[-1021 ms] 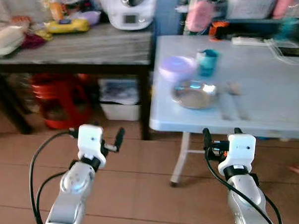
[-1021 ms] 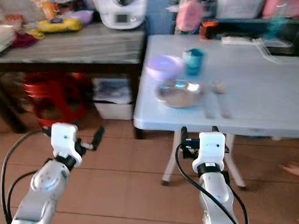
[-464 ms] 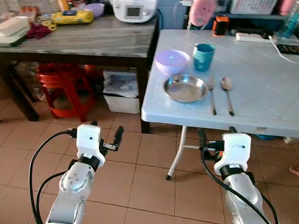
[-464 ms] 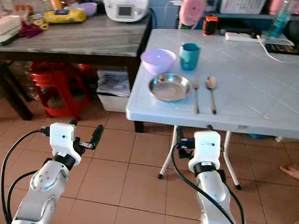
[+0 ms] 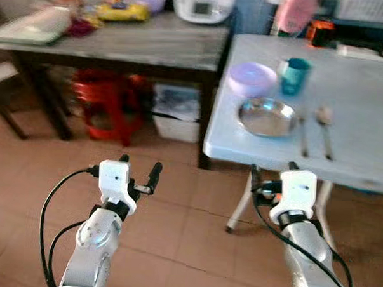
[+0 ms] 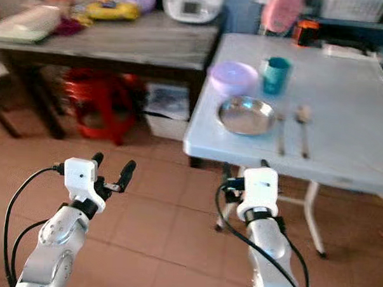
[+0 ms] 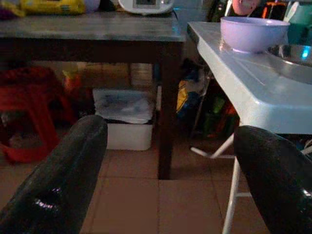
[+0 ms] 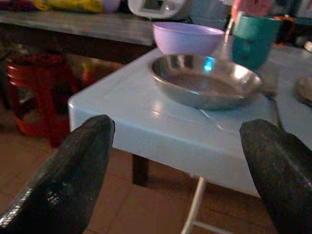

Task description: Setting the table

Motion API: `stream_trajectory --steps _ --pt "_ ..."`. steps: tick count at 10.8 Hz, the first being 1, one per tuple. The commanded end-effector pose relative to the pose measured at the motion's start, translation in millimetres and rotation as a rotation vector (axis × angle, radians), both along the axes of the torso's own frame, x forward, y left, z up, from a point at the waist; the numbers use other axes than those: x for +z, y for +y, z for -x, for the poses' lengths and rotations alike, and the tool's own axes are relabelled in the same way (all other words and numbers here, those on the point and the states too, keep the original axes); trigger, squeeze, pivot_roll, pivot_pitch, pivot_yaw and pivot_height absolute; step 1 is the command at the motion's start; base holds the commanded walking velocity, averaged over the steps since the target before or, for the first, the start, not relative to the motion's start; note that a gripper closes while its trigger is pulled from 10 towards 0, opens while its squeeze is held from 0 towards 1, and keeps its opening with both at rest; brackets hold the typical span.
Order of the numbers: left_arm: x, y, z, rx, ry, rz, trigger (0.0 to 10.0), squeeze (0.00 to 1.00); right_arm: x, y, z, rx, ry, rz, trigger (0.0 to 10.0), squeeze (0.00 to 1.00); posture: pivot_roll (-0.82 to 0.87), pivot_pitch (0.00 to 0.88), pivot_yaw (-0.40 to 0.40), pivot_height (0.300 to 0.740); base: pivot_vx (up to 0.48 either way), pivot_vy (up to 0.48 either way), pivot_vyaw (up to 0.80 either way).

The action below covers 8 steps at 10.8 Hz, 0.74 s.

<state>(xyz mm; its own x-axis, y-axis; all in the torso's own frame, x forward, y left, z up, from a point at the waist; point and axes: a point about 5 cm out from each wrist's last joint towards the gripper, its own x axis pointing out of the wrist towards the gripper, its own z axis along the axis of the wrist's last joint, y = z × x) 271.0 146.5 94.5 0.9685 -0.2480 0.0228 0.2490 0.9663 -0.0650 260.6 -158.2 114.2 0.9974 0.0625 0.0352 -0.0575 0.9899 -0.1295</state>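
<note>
A light blue table [image 5: 363, 148] stands ahead on the right. On it sit a purple bowl [image 5: 252, 78], a teal cup [image 5: 296, 75], a metal plate [image 5: 267, 117], a fork [image 5: 303, 137] and a spoon [image 5: 324, 121]. My left gripper [image 5: 139, 169] is open, held at about table-top height over the floor, left of the table. My right gripper [image 5: 272, 172] is open too, just in front of the table's front edge and a little above it. The right wrist view looks across the edge at the plate [image 8: 204, 80], bowl [image 8: 187, 38] and cup [image 8: 251, 41]. Nothing is between either pair of fingers.
A dark table with a grey top [image 5: 119, 45] stands to the left, carrying a white appliance [image 5: 204, 3] and clutter. Under it are a red stool [image 5: 107, 102] and a white box [image 5: 175, 114]. Brown tiled floor [image 5: 187, 245] lies below my arms.
The whole picture has shifted and blurred, so the camera has moved; the blue table now sits further right. Both grippers hold the same open pose.
</note>
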Motion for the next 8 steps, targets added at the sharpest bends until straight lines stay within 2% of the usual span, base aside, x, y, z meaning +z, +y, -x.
stream_trajectory --steps 1,5,7,8 --pt "4.0 0.0 -0.4 -0.011 -0.017 0.001 10.0 0.0 -0.9 -2.4 -0.8 -0.012 0.003 -0.005 10.0 0.0 -0.18 0.065 0.077 0.74 0.337 0.0 0.0" --pt "2.3 -4.1 1.5 -0.045 -0.007 0.004 10.0 0.0 -1.9 -1.9 -0.4 -0.011 0.01 -0.018 10.0 0.0 -0.19 0.068 0.076 0.74 0.336 0.0 0.0" --pt "0.4 -5.8 2.2 -0.06 0.001 0.003 10.0 0.0 -1.9 -1.6 -0.6 -0.006 0.01 -0.018 10.0 0.0 -0.19 0.068 0.076 0.74 0.296 0.0 -0.8" --pt "-1.7 -6.0 2.4 -0.063 0.011 -0.003 10.0 0.0 -1.9 -1.0 -0.8 -0.005 0.009 -0.019 10.0 0.0 -0.19 0.067 0.075 0.74 0.0 0.0 0.0"
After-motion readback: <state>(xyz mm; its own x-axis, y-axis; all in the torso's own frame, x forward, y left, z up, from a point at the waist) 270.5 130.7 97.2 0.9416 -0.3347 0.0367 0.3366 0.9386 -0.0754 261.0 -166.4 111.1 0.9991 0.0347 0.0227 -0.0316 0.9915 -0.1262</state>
